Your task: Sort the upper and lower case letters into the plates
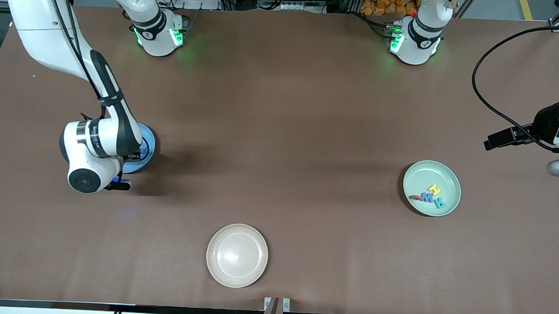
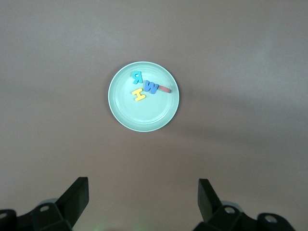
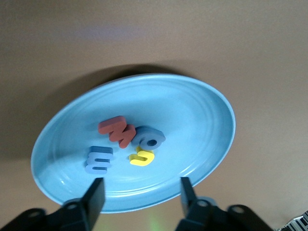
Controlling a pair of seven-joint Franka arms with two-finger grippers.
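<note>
Over the sky-blue plate [image 3: 202, 106] at the right arm's end of the tabletop, right pincer [image 3: 139, 195] hangs released, nothing between its jaws; four letters [image 3: 126, 143] lie directly beneath. Left pincer [image 2: 143, 199] waits released, high over bare tabletop beside the mint plate [image 2: 144, 118] and its four letters [image 2: 145, 87].

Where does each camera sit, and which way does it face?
Front: high across the table, facing both arms' bases; cream plate nearest.
Left wrist: looks down on the mint plate of letters; open left gripper shows.
Right wrist: close over the blue plate; open right gripper shows.
Shared: front also shows both plates.
</note>
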